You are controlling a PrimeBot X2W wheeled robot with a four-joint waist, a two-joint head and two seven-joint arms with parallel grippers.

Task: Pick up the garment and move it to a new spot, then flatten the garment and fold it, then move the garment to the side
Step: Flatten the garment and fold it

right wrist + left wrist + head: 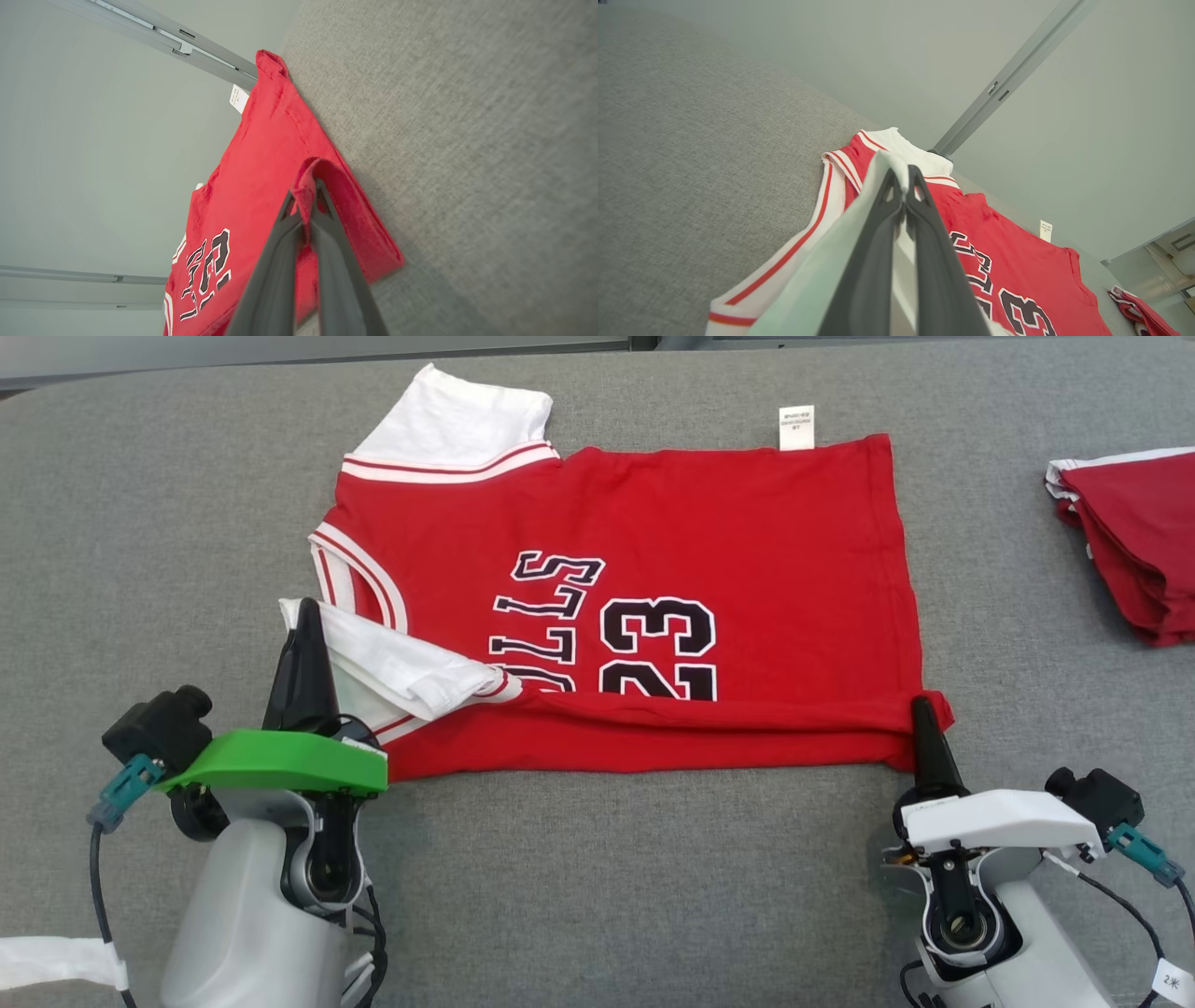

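Red jersey cloth of the garment [728, 551] is lying across the middle of the grey fabric-covered table [140, 523], with the neck side pointing to the table's left edge and the hem to its right edge. Its near long edge is lying folded over onto the body and is covering only the near end of the black number and letters.

The left gripper [306, 616] is clenching the white sleeve [411, 667] at the near left part of the garment. In the left wrist view the white cloth is sitting between the closed fingers [873, 261].

The right gripper [922, 709] is pinching the red hem corner [943, 711] at the near right part, and in the right wrist view the cloth is wrapping over its tips.

A white label [796, 427] is sticking out at the garment's far edge. A second red folded piece [1134, 537] is resting at the table's right edge, well apart.
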